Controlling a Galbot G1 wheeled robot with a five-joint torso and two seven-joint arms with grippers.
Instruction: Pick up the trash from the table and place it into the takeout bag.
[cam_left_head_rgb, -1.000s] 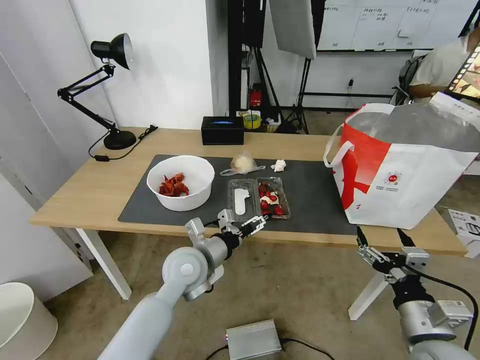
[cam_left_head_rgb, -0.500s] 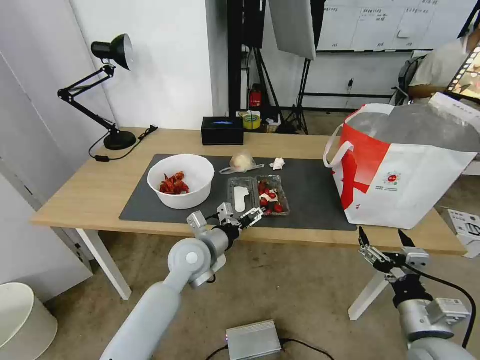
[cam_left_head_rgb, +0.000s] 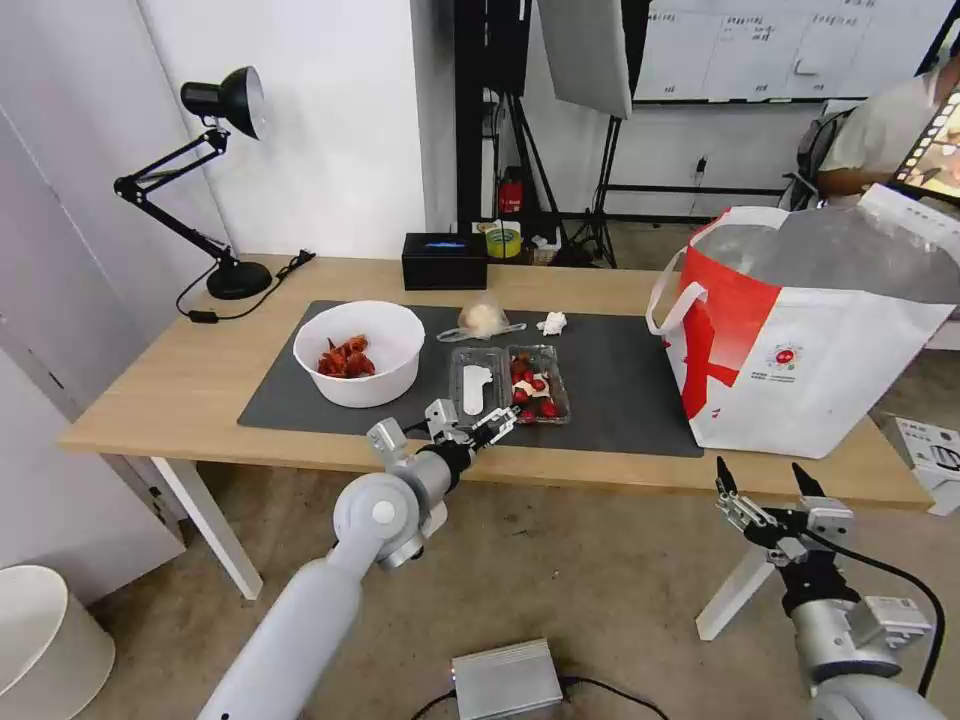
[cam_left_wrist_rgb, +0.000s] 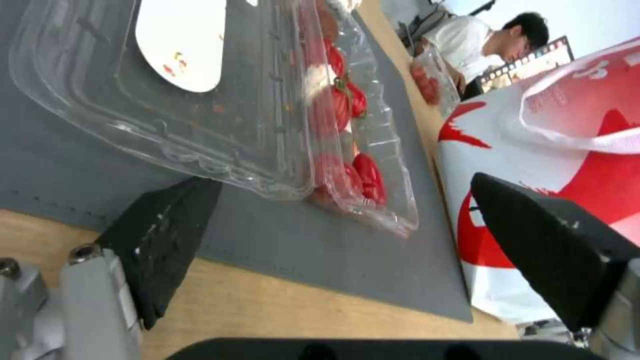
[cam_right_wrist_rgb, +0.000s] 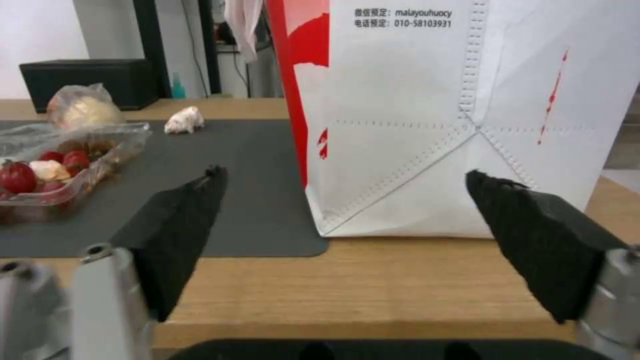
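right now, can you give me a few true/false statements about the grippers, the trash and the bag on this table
1. The left gripper is open at the near edge of the table, just short of the clamshell box. True.
2. The right gripper is shut on the tissue. False: it is open and empty, above table height at the near edge, in front of the takeout bag.
3. The white bowl holds red shells. True.
4. The takeout bag lies flat on its side. False: it stands upright, mouth open.
5. The clamshell box is already inside the bag. False: it lies open on the grey mat.
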